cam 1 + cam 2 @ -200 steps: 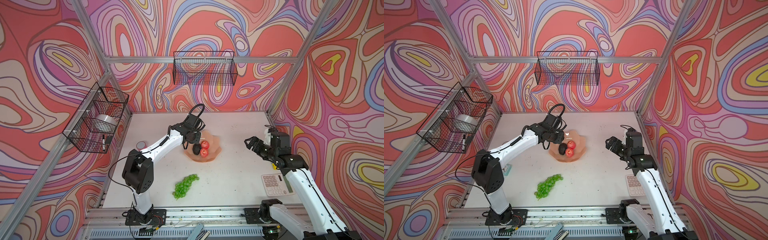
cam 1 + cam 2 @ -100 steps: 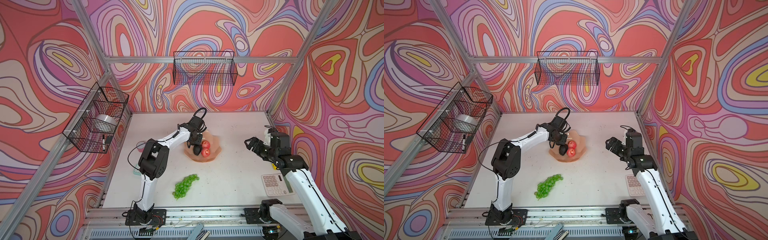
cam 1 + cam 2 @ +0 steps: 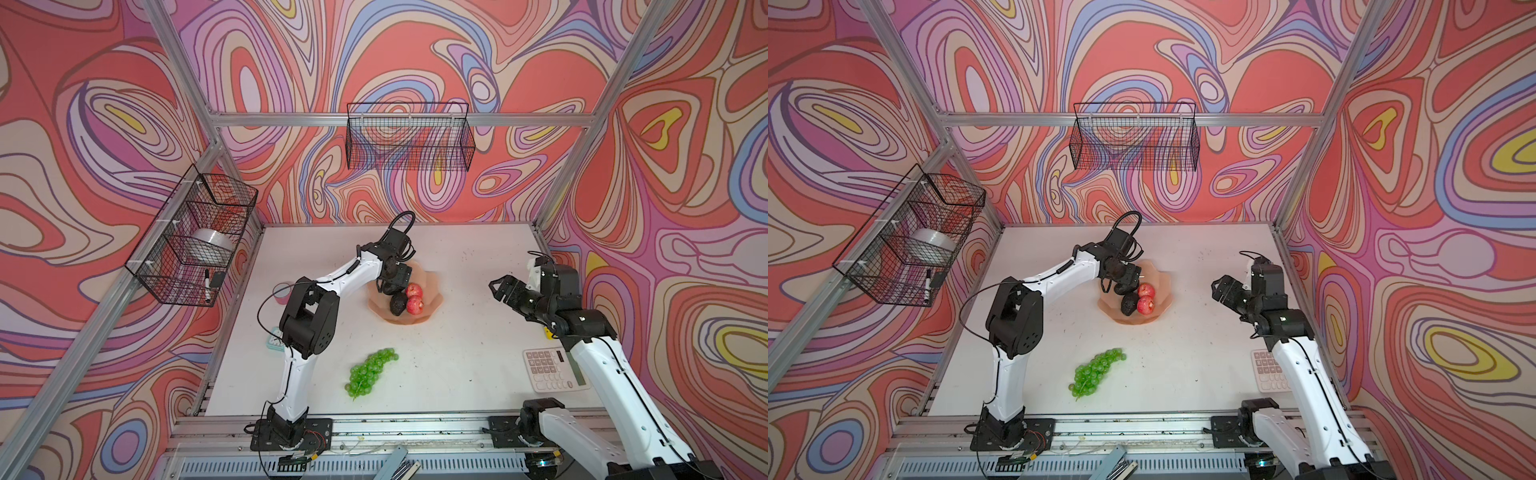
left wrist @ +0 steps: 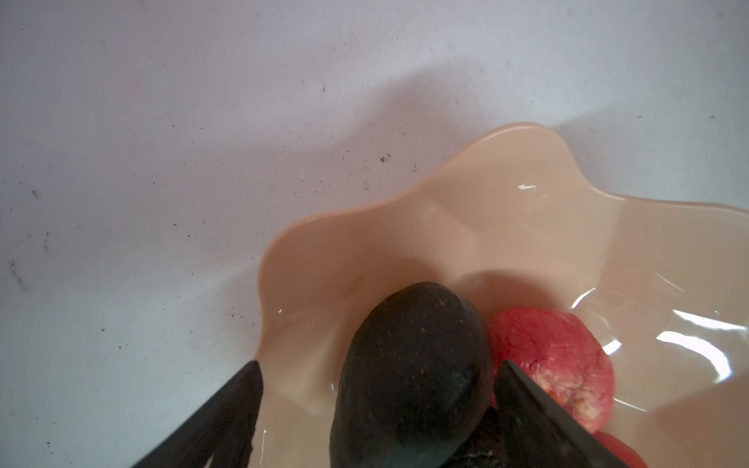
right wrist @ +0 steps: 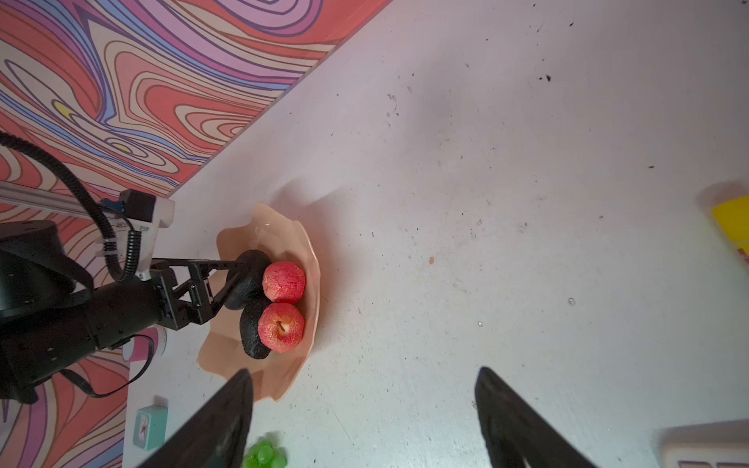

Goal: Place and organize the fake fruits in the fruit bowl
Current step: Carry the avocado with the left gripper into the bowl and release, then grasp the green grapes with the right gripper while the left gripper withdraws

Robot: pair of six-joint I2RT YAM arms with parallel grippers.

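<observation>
The peach-pink fruit bowl (image 3: 433,291) (image 3: 1163,286) stands mid-table and holds two red apples (image 3: 414,290) (image 3: 414,306) and two dark avocados. One avocado (image 3: 397,305) lies at the bowl's near side. The other avocado (image 4: 413,377) rests against an apple (image 4: 555,364), between the spread jaws of my left gripper (image 4: 377,405) (image 3: 395,279), with a clear gap on one side. The green grapes (image 3: 371,371) (image 3: 1096,371) lie on the table nearer the front. My right gripper (image 3: 500,287) (image 5: 364,405) hangs open and empty over the table's right side.
A calculator (image 3: 548,370) lies at the front right and a yellow item (image 5: 731,223) near the right arm. A pink cup (image 3: 283,292) and a small teal clock (image 3: 274,337) sit by the left arm. Black wire baskets (image 3: 409,137) (image 3: 195,241) hang on the walls.
My left gripper has reached further into the bowl and opened its jaws, letting go of the avocado there. The right arm has stayed in place.
</observation>
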